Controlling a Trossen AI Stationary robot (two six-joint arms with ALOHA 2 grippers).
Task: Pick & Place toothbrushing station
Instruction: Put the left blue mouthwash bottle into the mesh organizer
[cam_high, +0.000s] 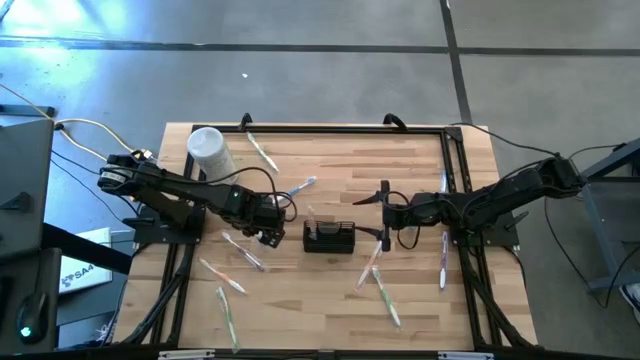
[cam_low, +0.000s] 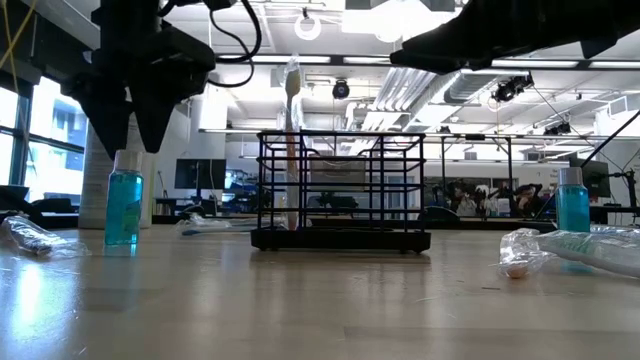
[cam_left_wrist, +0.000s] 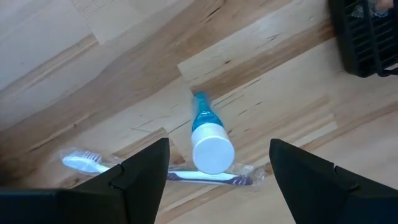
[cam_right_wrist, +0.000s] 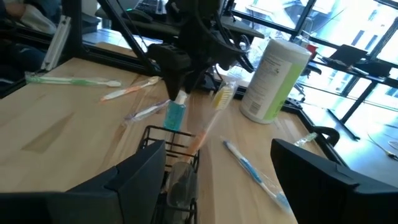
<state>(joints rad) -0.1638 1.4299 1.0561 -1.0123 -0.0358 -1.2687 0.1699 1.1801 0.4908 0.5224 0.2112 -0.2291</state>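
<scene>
At the near edge of the wooden table (cam_high: 330, 300), loose wrapped toothbrushes (cam_high: 385, 297) lie scattered, one at about five o'clock from the table's middle and others toward seven o'clock.

At the table's middle stands the toothbrushing station (cam_high: 330, 238), a black wire-frame holder sitting upright on the wood; in the low view one toothbrush (cam_low: 292, 140) stands upright in its left part.

At nine o'clock from the station hangs the left gripper (cam_high: 268, 222), its fingers (cam_left_wrist: 140, 177) spread wide apart and pointing down. Directly under it stands a small blue bottle (cam_left_wrist: 208, 134) with a white cap, upright on the table, between the two fingers but not touched by either. A wrapped toothbrush (cam_left_wrist: 93, 163) lies on the wood just beside the bottle's foot. In the low view the gripper's dark tips hang just above the bottle's cap.

At three o'clock from the station is the right gripper (cam_high: 385, 210), its fingers (cam_right_wrist: 134, 177) also spread, aimed at the station, which sits just before them; nothing is between them. A second small blue bottle (cam_low: 572, 205) stands upright on that side in the low view, with a crumpled clear wrapper (cam_low: 560, 250) near it.

Farther off, at about ten o'clock, a white cylindrical container (cam_high: 210, 152) stands upright near the far left corner, with another toothbrush (cam_high: 262, 152) lying just beside it toward twelve o'clock.
</scene>
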